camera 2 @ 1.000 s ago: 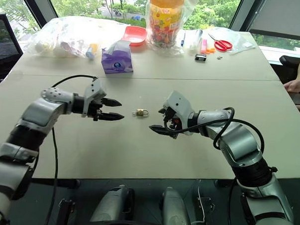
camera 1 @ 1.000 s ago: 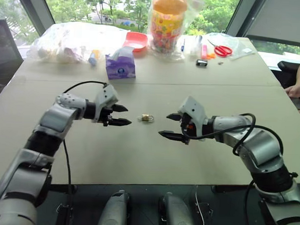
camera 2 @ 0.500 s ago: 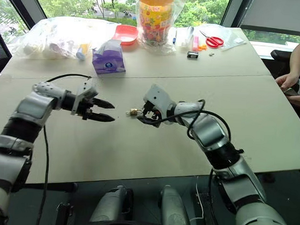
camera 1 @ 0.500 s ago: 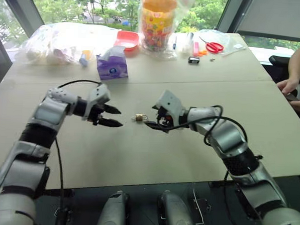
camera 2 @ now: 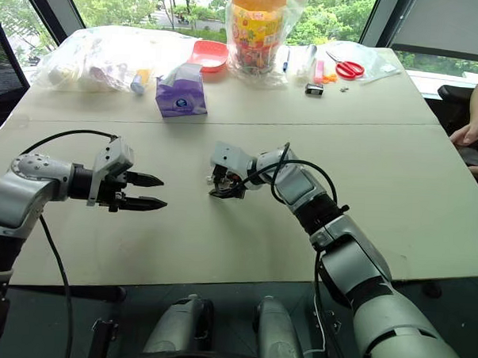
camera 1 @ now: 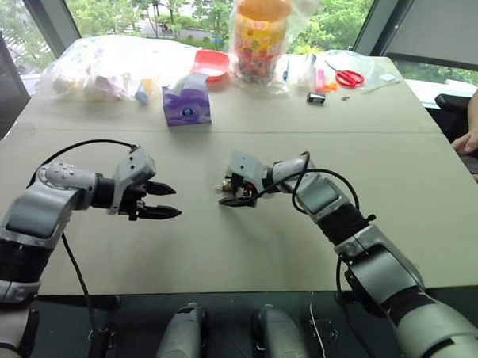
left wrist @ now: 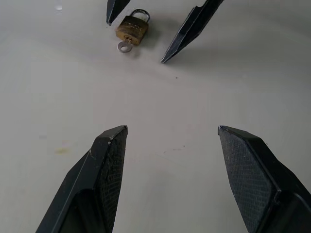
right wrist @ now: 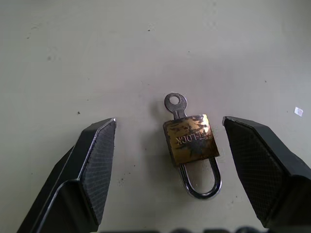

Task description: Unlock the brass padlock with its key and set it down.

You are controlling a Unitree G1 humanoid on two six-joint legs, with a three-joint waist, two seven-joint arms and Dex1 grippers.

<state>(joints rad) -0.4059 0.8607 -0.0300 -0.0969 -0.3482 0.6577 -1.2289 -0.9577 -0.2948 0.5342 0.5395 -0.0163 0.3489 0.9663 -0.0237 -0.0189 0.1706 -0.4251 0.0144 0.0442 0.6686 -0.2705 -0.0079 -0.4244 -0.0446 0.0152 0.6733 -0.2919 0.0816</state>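
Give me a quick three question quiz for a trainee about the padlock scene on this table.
1. True or false: the key sits in the brass padlock.
2. Which pincer has the padlock between its fingers: A left pincer, B right pincer?
3. Fill in: the padlock lies on the ____.

Key: 1 true. 2 B; it is open, not gripping. 3 table.

Pretty bright daylight here, pouring in from the windows point(camera 1: 175, 6) behind the bench point(camera 1: 398, 178). Shadows under the arms are soft and faint. Head views bend a bit toward the edges. The brass padlock point(right wrist: 192, 141) looks sharp up close, with some glare on its face.
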